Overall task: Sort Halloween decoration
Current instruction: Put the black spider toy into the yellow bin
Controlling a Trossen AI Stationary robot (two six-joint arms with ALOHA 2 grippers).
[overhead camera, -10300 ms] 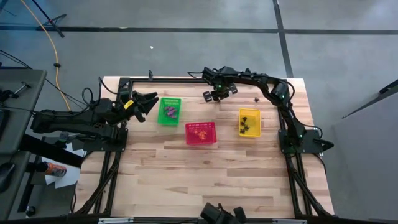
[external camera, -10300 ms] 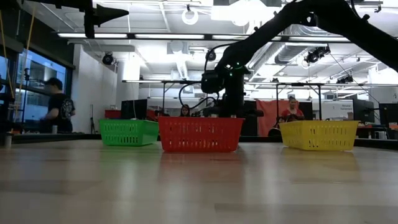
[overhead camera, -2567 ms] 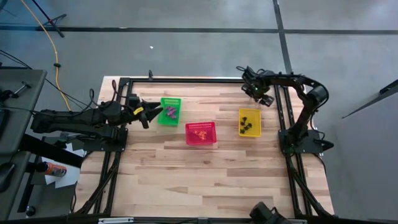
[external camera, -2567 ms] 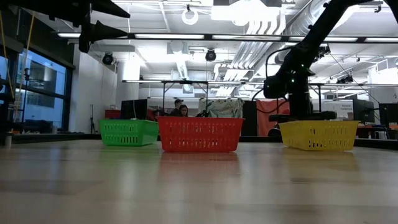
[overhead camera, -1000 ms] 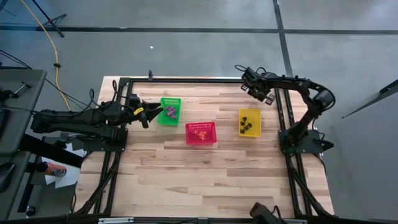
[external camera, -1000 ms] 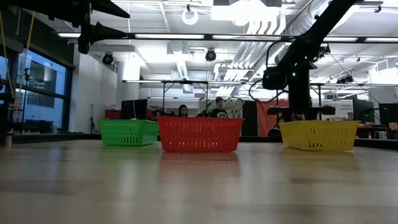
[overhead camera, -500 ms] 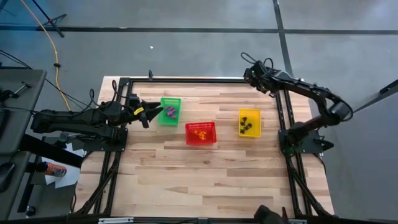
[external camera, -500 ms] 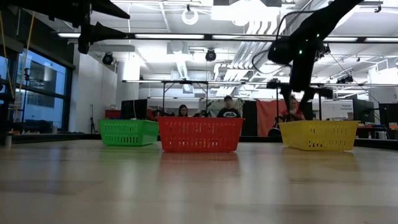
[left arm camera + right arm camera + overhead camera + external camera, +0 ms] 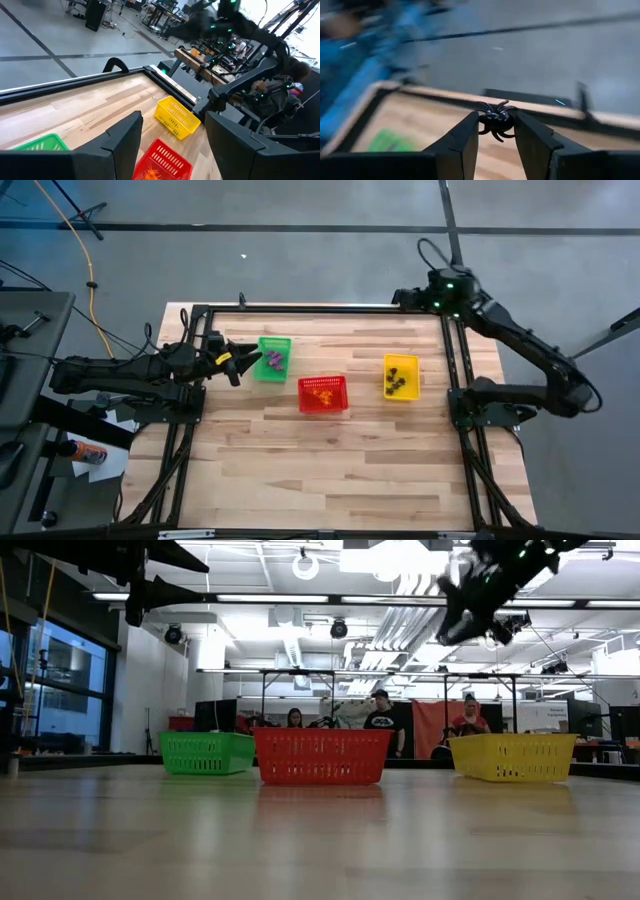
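My right gripper [image 9: 496,126] is shut on a tiny black spider trinket [image 9: 495,118]. It hangs high over the table's far right corner [image 9: 403,298] and shows blurred at the top of the low view [image 9: 455,615]. My left gripper [image 9: 240,363] is open and waits in the air just left of the green basket [image 9: 272,358], touching nothing. Purple trinkets [image 9: 275,360] lie in the green basket, orange ones [image 9: 322,391] in the red basket [image 9: 336,406], and black ones [image 9: 400,380] in the yellow basket [image 9: 401,361]. My right gripper pinches the black spider's body [image 9: 495,117] between its two fingers [image 9: 470,134], at their free ends. The legs stick out past the fingers on both sides. The spider is lifted well clear of the table.
The three mesh baskets stand in a row across the far half of the table. A dark metal frame [image 9: 300,308] runs along the far edge and the sides. The near half of the wooden table [image 9: 320,470] is bare. People move in the room behind [image 9: 380,720].
My right gripper has risen steeply and swung back toward the far right corner, away from the yellow basket, turning as it went. It has picked up the black spider from the table. The left arm has dropped a little.
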